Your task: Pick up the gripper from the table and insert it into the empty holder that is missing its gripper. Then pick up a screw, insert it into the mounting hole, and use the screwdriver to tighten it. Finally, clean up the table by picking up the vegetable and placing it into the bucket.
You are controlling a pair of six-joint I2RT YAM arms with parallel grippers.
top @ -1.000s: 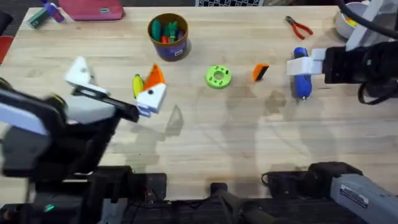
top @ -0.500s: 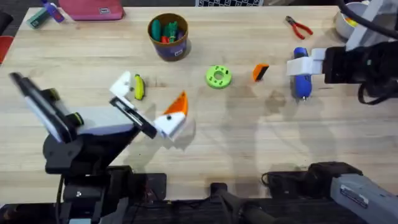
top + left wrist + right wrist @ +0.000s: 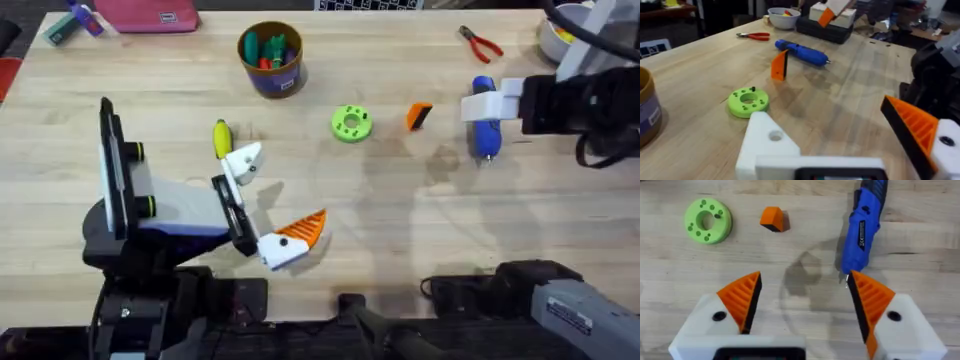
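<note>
Since half a second ago your left gripper point(image 3: 268, 205) has swung round, so its fingers now point toward the right side of the table; your right arm has not shifted. You can see the left jaws standing wide apart and holding nothing: one side is the bare white holder point(image 3: 243, 160), the other carries an orange ribbed finger point(image 3: 303, 230). The vegetable point(image 3: 221, 138) lies just beside the holder, on its far side, not touching it. Ahead of the left gripper, in its wrist view, sits the green disc point(image 3: 748, 101), and just beyond that the loose orange gripper point(image 3: 780, 65) stands on the wood, with the blue screwdriver point(image 3: 802, 51) a little farther on. The bucket point(image 3: 271, 58) stands well apart from the left gripper, toward the far edge of the table point(image 3: 400, 210). Your right gripper point(image 3: 802, 300) hangs over bare wood with its two orange fingers spread wide and empty; the screwdriver lies just past one fingertip, and the orange gripper and the disc lie ahead of the other.
</note>
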